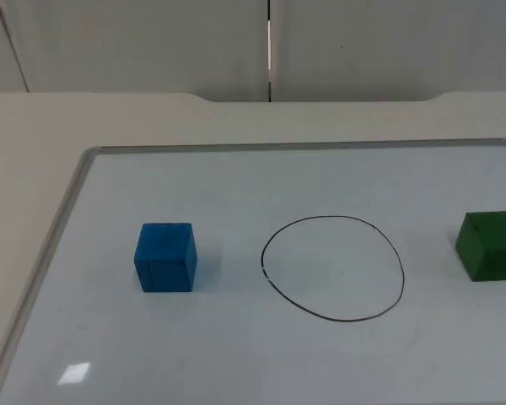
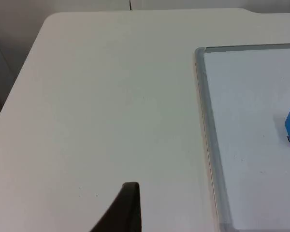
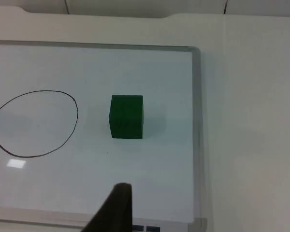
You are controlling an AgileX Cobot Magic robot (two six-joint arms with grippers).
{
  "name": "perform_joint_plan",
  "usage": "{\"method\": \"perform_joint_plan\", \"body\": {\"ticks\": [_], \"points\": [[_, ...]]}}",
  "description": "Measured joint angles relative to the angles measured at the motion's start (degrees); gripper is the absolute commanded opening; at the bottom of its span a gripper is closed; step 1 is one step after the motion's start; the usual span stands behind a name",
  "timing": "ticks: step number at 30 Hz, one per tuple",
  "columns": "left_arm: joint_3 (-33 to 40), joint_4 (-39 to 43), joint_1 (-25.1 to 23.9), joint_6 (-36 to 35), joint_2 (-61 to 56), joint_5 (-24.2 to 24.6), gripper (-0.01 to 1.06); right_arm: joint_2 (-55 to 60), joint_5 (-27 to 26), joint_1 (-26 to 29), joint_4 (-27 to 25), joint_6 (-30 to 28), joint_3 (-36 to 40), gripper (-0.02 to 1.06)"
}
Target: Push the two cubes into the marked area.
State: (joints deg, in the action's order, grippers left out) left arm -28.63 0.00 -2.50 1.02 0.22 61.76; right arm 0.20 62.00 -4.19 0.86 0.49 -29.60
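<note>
Two stiff, probably light cubes, blue mid-left, green far right, should slide if I shove their outer faces toward the circle; my jaws' opening I cannot tell.

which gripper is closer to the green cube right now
Right. The right gripper hangs high in front of the whiteboard, well short of the green cube; the left gripper waits off the board's left side.

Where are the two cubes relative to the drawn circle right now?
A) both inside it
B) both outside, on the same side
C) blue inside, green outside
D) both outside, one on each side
D: in the top view the blue cube sits apart from the circle on one side and the green cube on the other, and nothing lies inside the line.
</note>
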Motion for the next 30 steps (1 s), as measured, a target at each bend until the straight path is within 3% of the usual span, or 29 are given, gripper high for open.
{"method": "perform_joint_plan", "body": {"ticks": [9, 30], "points": [[0.0, 6.03, 0.0, 0.0, 0.0, -0.27, 1.05, 0.0, 0.0, 0.0, 0.0, 0.0, 0.0, 1.05], [0.0, 7.47, 0.0, 0.0, 0.0, -0.61, 1.05, 0.0, 0.0, 0.0, 0.0, 0.0, 0.0, 1.05]]}}
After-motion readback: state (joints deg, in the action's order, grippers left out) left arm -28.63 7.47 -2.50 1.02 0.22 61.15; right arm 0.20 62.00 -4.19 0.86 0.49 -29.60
